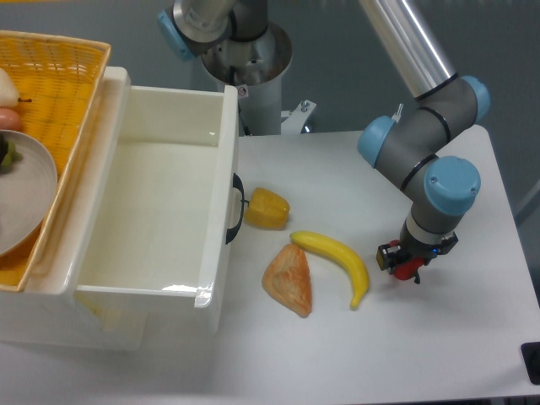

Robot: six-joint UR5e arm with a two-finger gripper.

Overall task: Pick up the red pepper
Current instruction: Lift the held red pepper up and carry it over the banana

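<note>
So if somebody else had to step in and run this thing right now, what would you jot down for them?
Pincer: down at the table, right of the banana, sitting around the red pepper. Only a bit of red shows beneath it, so I cannot tell whether it has closed on the pepper.
Red pepper: looks to be on the white table, not clearly lifted.
Nearby: yellow pepper by the white bin, orange wedge left of the banana.
Done: arm brought to the pepper.
Left: confirm the grip, then lift the pepper clear.
</note>
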